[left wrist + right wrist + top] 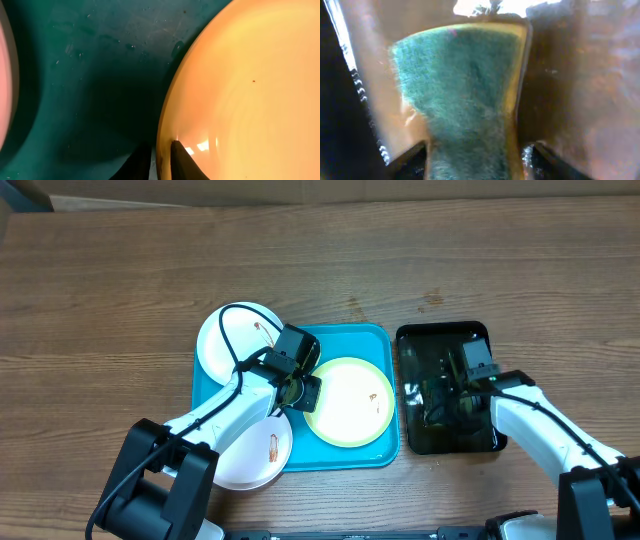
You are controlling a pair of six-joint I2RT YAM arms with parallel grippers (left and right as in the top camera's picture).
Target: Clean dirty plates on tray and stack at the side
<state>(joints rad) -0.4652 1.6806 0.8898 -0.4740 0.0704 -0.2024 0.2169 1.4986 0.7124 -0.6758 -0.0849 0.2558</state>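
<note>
Wood-grain tabletop (120, 280) carries a large turquoise-blue plastic tray (350, 340) at its middle, with a smaller glossy black tray (420, 350) just beside it on the right. A round plate with a light yellow-green rim (355, 405) lies flat inside the turquoise tray. Two plain white plates overlap that tray's left side, one at the top corner (225, 340) and one at the bottom (255, 455), each with a reddish smear.

The step in hand looks like steadying the green-rimmed plate so that it can be scrubbed. To do it well, the pinch on the rim should be firm and low, so the plate neither tips nor slides. The sponge should come across with its scouring face down onto the small brown mark right of the plate's centre.

The left gripper (300, 387) sits at the plate's left edge. In its wrist view the fingers are drawn in narrow astride the rim (161, 150), and they seem to pinch it, though the contact is dim. The right gripper (470, 380) hangs over the black tray, still open and closing on a green-faced yellow sponge (465, 85).
</note>
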